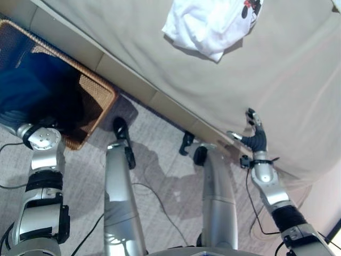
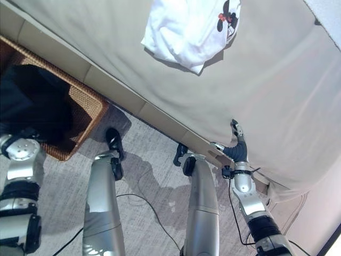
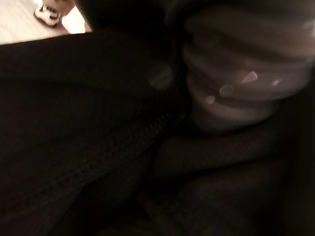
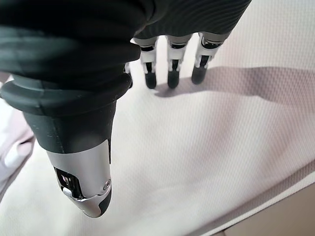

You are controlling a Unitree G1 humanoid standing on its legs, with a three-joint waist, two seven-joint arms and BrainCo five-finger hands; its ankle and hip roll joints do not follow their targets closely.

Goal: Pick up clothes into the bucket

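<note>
One white garment [image 1: 213,24] lies on the bed [image 1: 298,80], well beyond my right hand [image 1: 254,133], whose fingers hang relaxed over the bed's edge. My left hand is buried in dark clothes [image 1: 37,90] inside the wicker basket [image 1: 98,104] beside the bed; I cannot tell its grip.

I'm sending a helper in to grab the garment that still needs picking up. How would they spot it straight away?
Look at the wide beige bed that fills the far side of the scene. On its far part lies the crumpled white shirt, well beyond the right hand hovering over the sheet. It is the only white thing there, with a small black and red print, unlike the dark clothes already in the wicker basket.
</note>
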